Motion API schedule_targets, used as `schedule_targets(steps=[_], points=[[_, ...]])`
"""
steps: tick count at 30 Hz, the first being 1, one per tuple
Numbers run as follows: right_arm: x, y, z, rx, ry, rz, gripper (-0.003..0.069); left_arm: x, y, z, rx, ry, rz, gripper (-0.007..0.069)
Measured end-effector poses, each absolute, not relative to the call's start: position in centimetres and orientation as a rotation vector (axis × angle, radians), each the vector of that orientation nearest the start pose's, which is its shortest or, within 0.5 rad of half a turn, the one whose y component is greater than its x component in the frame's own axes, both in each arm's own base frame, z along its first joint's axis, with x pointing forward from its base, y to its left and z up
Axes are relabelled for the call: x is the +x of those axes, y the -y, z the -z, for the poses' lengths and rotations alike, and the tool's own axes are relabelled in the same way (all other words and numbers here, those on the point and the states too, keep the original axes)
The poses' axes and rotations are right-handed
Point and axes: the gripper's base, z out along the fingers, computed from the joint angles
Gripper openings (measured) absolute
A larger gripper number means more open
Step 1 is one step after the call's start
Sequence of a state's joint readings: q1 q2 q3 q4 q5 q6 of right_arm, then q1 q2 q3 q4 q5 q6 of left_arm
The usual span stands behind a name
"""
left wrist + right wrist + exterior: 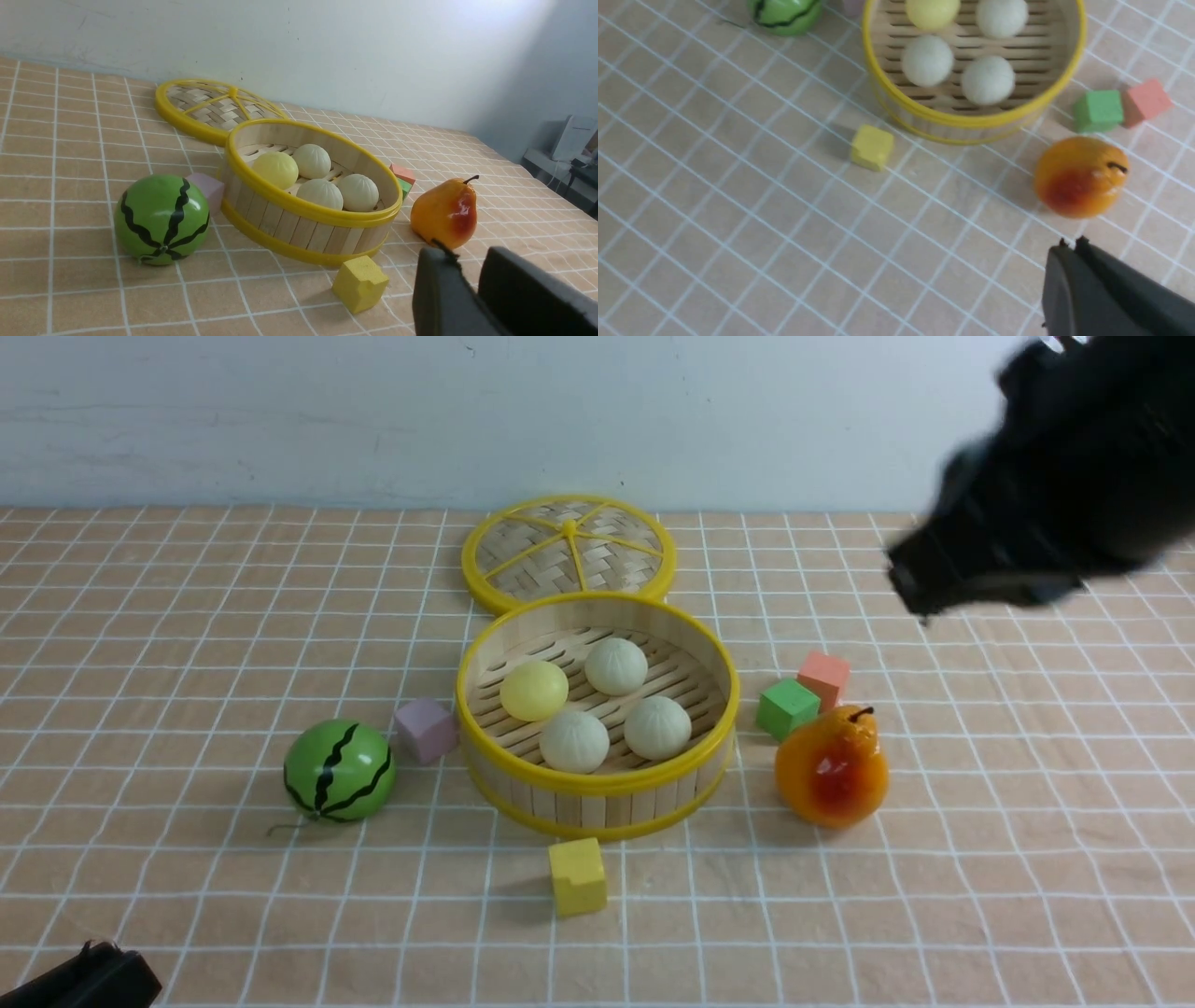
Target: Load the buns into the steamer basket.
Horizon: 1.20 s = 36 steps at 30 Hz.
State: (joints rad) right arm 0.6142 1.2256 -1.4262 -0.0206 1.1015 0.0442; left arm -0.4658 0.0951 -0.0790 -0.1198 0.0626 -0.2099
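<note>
**All four buns sit in the steamer basket; both arms are clear**

The steamer basket (597, 784) stands mid-worktop (187, 616), its flat woven lid (568, 553) lying just behind it and touching its far rim. Inside, on the slatted floor, rest the four buns: the yellow bun (534, 691) at the left, one off-white bun (616, 666) behind, and two more off-white buns (574, 742) (657, 728) toward the front. None remains outside, so the task looks complete.

The right gripper (1070, 242) hangs above the worktop near the orange pear (831, 767), its jaws pressed together and holding nothing. The left gripper (469, 266) is raised above the near left corner; a narrow gap shows between its jaws and nothing sits in it.

As to handling, the buns look light and probably a little soft, with a round shape that could roll or squirt out of a pinch. The pleated white ones should give more friction than the smooth yellow one. Each is best taken across its widest middle from above, with gentle pressure. The basket looks stiff and light; its yellow rim is the natural hold.
</note>
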Motion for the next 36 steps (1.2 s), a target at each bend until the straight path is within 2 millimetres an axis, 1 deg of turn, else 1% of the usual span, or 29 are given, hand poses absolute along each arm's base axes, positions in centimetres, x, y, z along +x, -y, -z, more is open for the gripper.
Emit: schedule_targets(steps=[1, 2, 3, 4, 5, 6, 7, 8, 9, 12, 14, 15, 16, 17, 18, 20, 36], points=[[18.4, -12.2, -41.6, -0.634, -2.290, -0.291, -0.0010, 5.5, 2.9, -22.9, 0.115, -1.593, 0.629, 0.0126], [17.3, -10.3, -40.1, -0.538, -2.241, -0.301, -0.0010, 5.5, 2.9, -22.9, 0.115, -1.594, 0.629, 0.0126], [16.6, -9.8, -40.2, -0.513, -2.218, -0.311, -0.0010, 5.5, 2.9, -22.9, 0.115, -1.594, 0.629, 0.0126], [15.0, -7.3, -37.3, -0.394, -2.187, -0.294, -0.0010, 5.5, 2.9, -22.9, 0.115, -1.594, 0.629, 0.0126], [13.7, -5.9, -35.6, -0.325, -2.139, -0.287, -0.0010, 5.5, 2.9, -22.9, 0.115, -1.594, 0.629, 0.0127], [12.7, -4.6, -34.8, -0.249, -2.081, -0.269, -0.0010, 5.5, 2.9, -22.9, 0.115, -1.594, 0.629, 0.0129], [11.4, -3.4, -32.1, -0.178, -2.061, -0.256, -0.0010, 5.5, 2.9, -22.9, 0.115, -1.594, 0.629, 0.0129], [10.2, -2.6, -30.1, -0.114, -2.017, -0.243, -0.0010, 5.5, 2.9, -22.9, 0.115, -1.594, 0.629, 0.0131], [9.5, -2.1, -28.6, -0.067, -1.974, -0.236, -0.0010, 5.5, 2.9, -22.9, 0.115, -1.595, 0.629, 0.0132], [7.5, -0.8, -23.0, 0.056, -1.885, -0.190, -0.0010, 5.5, 2.9, -22.9, 0.115, -1.595, 0.629, 0.0137], [6.8, -0.5, -20.7, 0.098, -1.865, -0.166, -0.0010, 5.5, 2.9, -22.9, 0.115, -1.595, 0.629, 0.0141], [6.7, -0.4, -20.5, 0.102, -1.862, -0.163, -0.0010, 5.5, 2.9, -22.9, 0.115, -1.595, 0.629, 0.0141], [6.2, -0.2, -18.9, 0.128, -1.859, -0.143, -0.0010, 5.5, 2.9, -22.9, 0.115, -1.595, 0.629, 0.0143], [6.2, -0.2, -18.9, 0.131, -1.860, -0.141, -0.0010, 5.5, 2.9, -22.9, 0.115, -1.595, 0.629, 0.0143], [5.8, -0.1, -17.9, 0.151, -1.867, -0.123, -0.0010, 5.5, 2.9, -22.9, 0.115, -1.595, 0.629, 0.0144], [5.4, 0.0, -17.2, 0.152, -1.886, -0.102, -0.0009, 5.5, 2.9, -22.9, 0.115, -1.595, 0.629, 0.0146], [5.2, 0.1, -17.2, 0.146, -1.873, -0.088, 0.0001, 5.6, 2.9, -22.8, 0.116, -1.601, 0.628, 0.0155]])
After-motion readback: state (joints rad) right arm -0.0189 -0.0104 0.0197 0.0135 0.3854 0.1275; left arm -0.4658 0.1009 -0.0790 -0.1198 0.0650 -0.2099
